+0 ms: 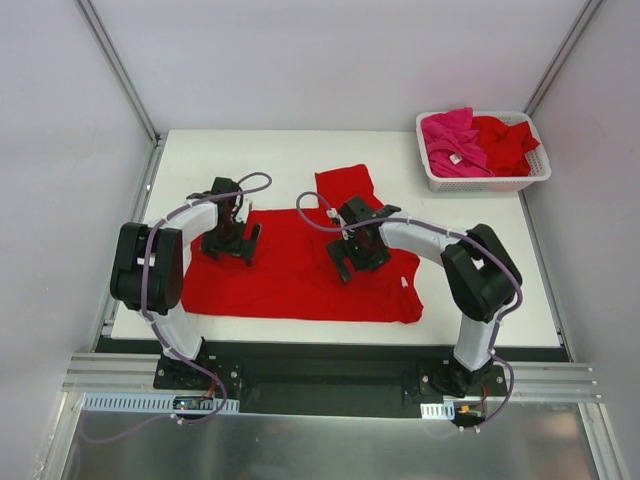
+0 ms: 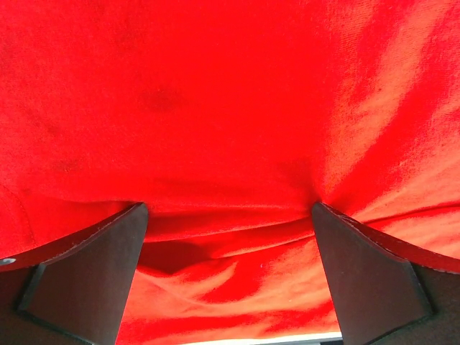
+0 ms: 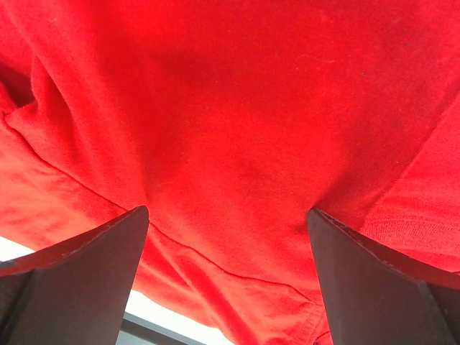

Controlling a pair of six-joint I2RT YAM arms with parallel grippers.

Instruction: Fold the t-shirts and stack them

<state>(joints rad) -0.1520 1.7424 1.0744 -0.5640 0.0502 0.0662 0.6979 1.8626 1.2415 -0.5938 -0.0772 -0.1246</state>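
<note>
A bright red t-shirt (image 1: 290,270) lies spread flat on the white table (image 1: 480,300), with one sleeve (image 1: 345,185) reaching toward the far side. My left gripper (image 1: 230,245) stands over the shirt's left part. Its jaws are wide open, tips down on the red cloth (image 2: 215,108), with a low fold between them. My right gripper (image 1: 352,262) is over the shirt's middle right, also wide open and pressing on the cloth (image 3: 230,108) near a hem. In the wrist views the left gripper (image 2: 228,208) and right gripper (image 3: 227,212) clamp nothing.
A white slotted basket (image 1: 483,184) stands at the table's far right corner. It holds a magenta-pink t-shirt (image 1: 452,140) with a white label and a crumpled red t-shirt (image 1: 505,140). Grey walls enclose the table on three sides.
</note>
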